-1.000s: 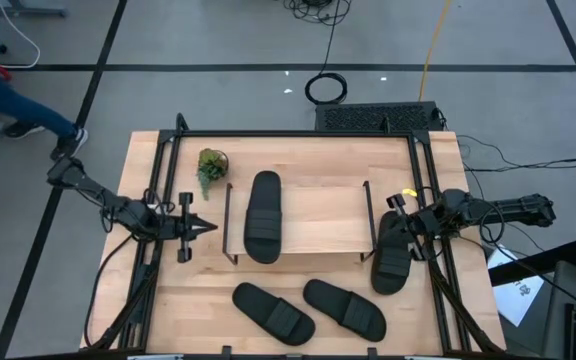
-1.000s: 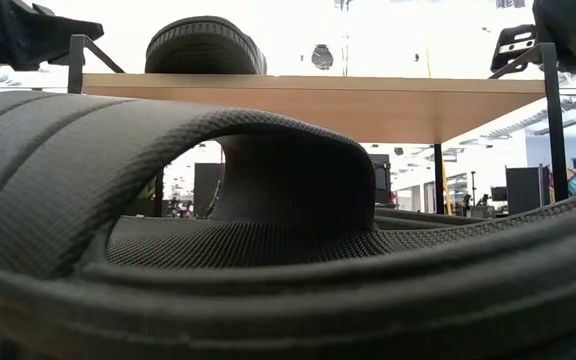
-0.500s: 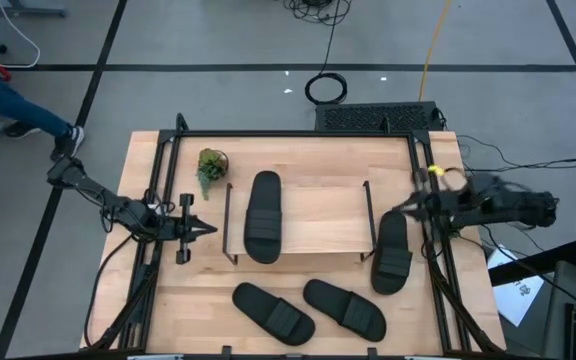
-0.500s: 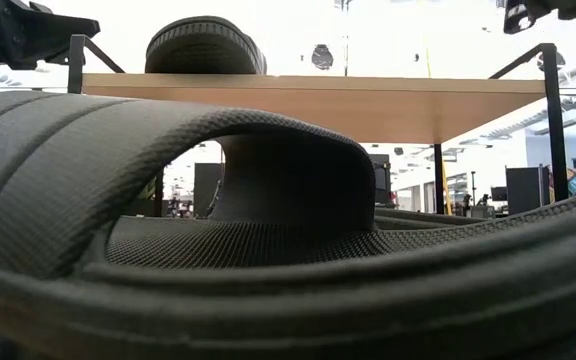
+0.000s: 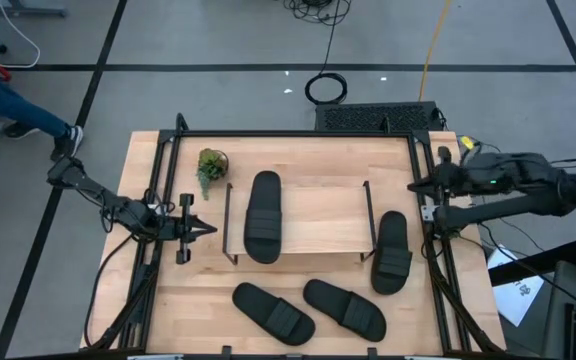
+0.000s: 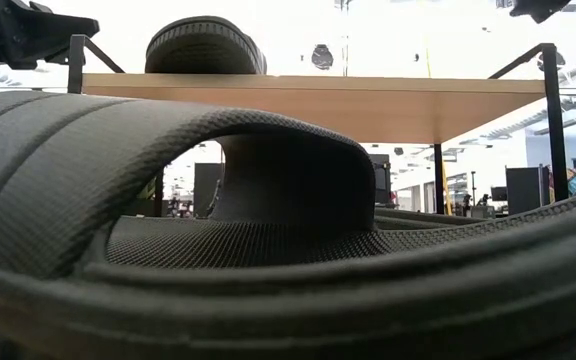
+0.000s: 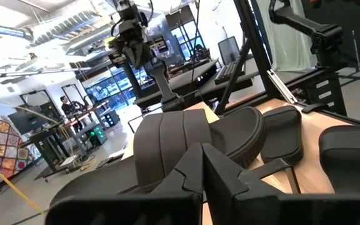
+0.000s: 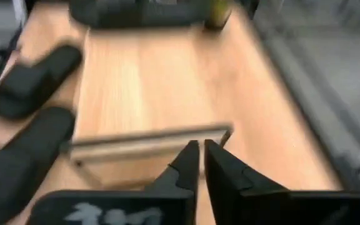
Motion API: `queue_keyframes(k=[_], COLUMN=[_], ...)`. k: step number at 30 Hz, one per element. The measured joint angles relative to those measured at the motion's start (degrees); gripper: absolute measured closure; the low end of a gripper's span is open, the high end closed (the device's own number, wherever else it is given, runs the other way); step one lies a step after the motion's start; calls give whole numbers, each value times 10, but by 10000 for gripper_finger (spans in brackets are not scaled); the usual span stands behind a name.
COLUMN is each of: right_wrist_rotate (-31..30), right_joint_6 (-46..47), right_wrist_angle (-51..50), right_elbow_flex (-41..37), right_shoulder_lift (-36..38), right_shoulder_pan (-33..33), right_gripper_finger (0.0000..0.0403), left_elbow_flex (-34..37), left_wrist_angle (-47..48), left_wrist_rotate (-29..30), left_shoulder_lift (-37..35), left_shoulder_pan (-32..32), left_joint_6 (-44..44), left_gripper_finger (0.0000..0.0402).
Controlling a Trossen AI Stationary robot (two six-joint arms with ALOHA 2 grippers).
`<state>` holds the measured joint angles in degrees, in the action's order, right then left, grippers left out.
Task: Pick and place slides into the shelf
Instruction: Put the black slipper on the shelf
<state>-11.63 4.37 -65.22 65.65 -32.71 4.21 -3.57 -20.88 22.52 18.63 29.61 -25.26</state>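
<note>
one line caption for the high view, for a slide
One black slide sandal lies on the light wood shelf, three lie on the table; both grippers, left and right, are empty.

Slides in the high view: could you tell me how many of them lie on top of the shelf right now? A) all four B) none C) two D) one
D: only one slide lies on the plank of the shelf; another slide sits on the table by the shelf's right end, and two more slides lie on the table in front of it.
</note>
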Motion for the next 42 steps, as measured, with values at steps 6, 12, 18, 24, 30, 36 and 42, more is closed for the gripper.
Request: queue_keyframes(k=[6, 12, 18, 24, 30, 36, 42], right_wrist_rotate=[135, 157, 195, 296, 328, 373, 418], right_joint_6=[25, 65, 87, 110, 110, 95, 68], right_wrist_angle=[-68, -92, -27, 37, 26, 30, 42], right_elbow_flex=[24, -3, -82, -164, -186, -233, -285], right_shoulder_lift=[-85, -121, -122, -122, -118, -116, -116], right_shoulder_pan=[0, -1, -1, -3, -51, -101, -149], right_gripper_finger=[298, 186, 130, 131, 135, 135, 135], left_elbow_flex=[0, 0, 0, 0, 0, 0, 0], left_wrist_angle=[-5, -5, -4, -4, -3, -3, -1], left_wrist_rotate=[0, 0, 0, -1, -1, -1, -1], left_shoulder_lift=[0, 0, 0, 0, 1, 1, 1], left_shoulder_pan=[0, 0, 0, 0, 0, 0, 0], left_joint_6=[0, 5, 6, 6, 7, 10, 12], left_gripper_finger=[392, 381, 396, 391, 378, 389, 397])
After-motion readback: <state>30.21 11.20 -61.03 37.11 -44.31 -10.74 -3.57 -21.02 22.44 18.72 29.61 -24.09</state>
